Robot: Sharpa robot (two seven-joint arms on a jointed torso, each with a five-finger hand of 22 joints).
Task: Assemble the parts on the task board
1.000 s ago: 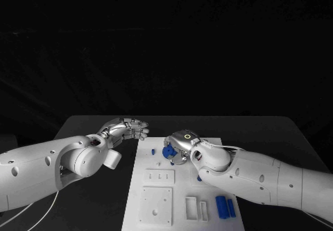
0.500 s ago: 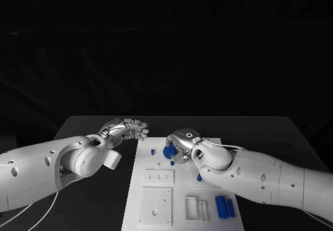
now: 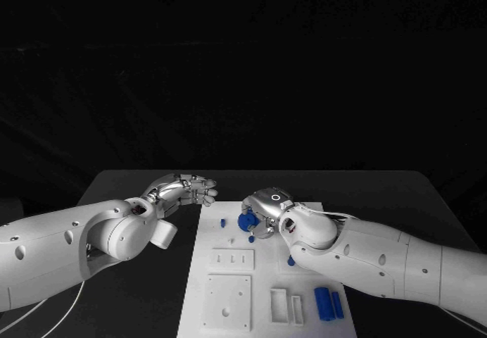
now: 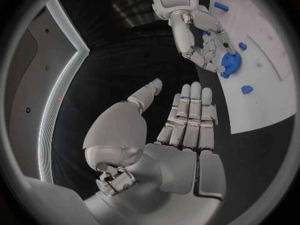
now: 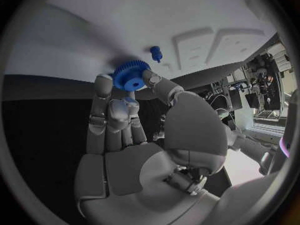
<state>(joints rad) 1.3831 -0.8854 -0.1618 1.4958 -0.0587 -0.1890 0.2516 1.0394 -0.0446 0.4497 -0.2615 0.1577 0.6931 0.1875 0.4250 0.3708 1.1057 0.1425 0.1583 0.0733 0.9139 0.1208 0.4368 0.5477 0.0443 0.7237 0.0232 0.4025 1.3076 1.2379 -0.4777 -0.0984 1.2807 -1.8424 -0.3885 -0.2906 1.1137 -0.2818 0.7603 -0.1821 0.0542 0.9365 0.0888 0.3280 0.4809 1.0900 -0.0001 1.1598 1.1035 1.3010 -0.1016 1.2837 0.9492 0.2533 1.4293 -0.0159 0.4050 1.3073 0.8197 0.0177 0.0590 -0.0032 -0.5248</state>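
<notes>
The white task board lies in the middle of the black table. My right hand hovers over the board's far end and pinches a blue gear between thumb and fingers. In the right wrist view the gear sits at my fingertips, close to the board, beside a small blue peg. I cannot tell whether the gear touches the board. My left hand is over the table left of the board, fingers out, holding nothing. The left wrist view shows that hand, my right hand and the gear.
A blue peg stands near the board's left edge and a smaller blue piece lies just in front of the gear. Two long blue parts lie at the near right. White raised blocks and slotted frames occupy the near half.
My right hand has shifted a little to the left with the gear still in its fingers. The left hand has stayed where it was.
</notes>
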